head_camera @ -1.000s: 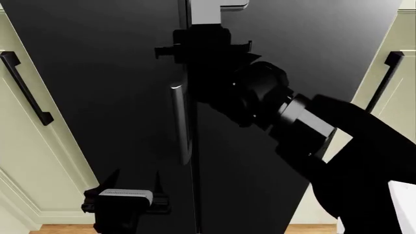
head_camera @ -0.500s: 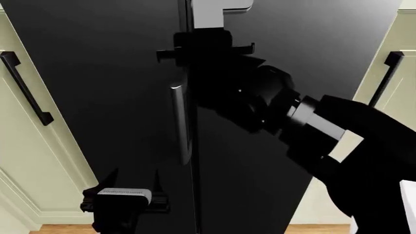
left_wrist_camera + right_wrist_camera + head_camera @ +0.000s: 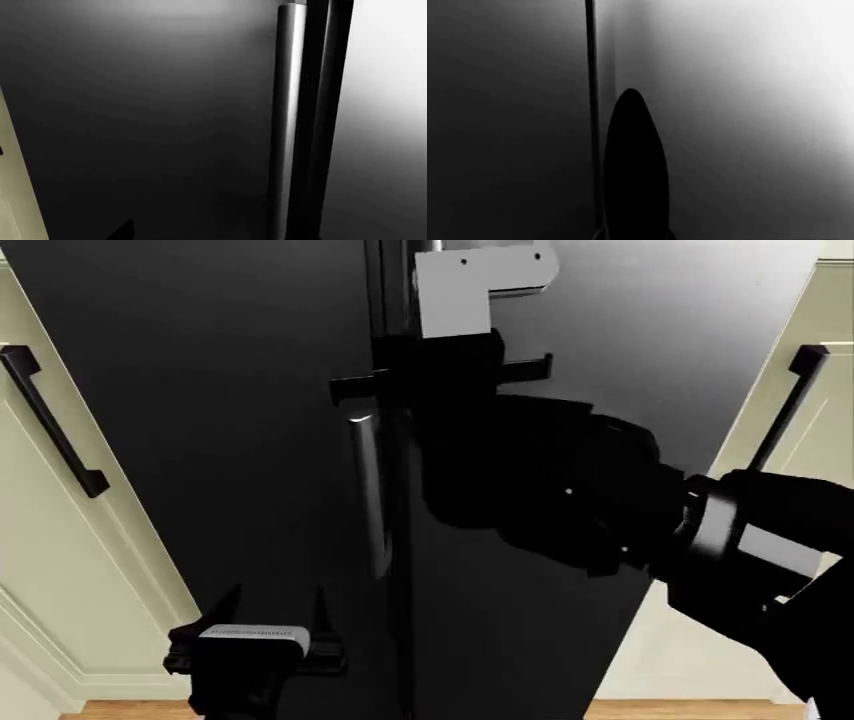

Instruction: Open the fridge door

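overhead, glossy fridge door (image 3: 641,330) between cream cabinets (image 3: 40,570); right end effector (image 3: 441,375) spread unclear.

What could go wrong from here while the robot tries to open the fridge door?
1. The right end effector sits at the seam between the two black doors, above the silver handle, so it may slide off the glossy door.
2. No grip on any handle is visible.
3. The left end effector hangs low in front of the fridge and might get in the way.
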`<state>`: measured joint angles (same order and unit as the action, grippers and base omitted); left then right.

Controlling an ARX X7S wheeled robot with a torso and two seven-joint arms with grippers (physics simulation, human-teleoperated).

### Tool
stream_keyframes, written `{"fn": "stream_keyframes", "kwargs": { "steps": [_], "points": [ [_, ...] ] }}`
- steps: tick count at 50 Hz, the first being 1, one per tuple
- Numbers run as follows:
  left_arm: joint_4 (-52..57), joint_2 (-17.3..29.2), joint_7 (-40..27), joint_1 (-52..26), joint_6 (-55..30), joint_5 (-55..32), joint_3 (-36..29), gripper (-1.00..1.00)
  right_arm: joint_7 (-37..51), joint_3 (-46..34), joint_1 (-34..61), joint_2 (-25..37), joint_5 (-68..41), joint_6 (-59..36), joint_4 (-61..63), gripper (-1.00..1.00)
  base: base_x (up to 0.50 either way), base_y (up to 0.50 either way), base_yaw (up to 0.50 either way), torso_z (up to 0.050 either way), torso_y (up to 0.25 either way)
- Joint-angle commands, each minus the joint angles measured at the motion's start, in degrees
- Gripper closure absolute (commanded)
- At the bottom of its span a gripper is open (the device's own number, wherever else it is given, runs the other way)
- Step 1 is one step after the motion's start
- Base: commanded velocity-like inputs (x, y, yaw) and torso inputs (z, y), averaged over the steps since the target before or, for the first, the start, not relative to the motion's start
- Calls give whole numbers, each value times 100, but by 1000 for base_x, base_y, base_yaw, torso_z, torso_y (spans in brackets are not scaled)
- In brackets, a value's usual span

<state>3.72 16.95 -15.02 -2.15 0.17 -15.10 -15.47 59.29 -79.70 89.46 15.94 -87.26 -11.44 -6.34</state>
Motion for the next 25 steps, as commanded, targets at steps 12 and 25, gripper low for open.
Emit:
{"fn": "stream_keyframes", "kwargs": {
  "steps": [12, 25],
  "points": [
    [-15, 20, -46, 15, 56, 32, -56, -100, -56, 105, -307, 867, -180, 299, 2460, 100, 0, 0, 0, 0, 1],
    [-27, 26, -75, 37, 104, 79, -112, -100, -116, 312, -351, 1673, -469, 377, 3443, 100, 0, 0, 0, 0, 1]
  ]
}}
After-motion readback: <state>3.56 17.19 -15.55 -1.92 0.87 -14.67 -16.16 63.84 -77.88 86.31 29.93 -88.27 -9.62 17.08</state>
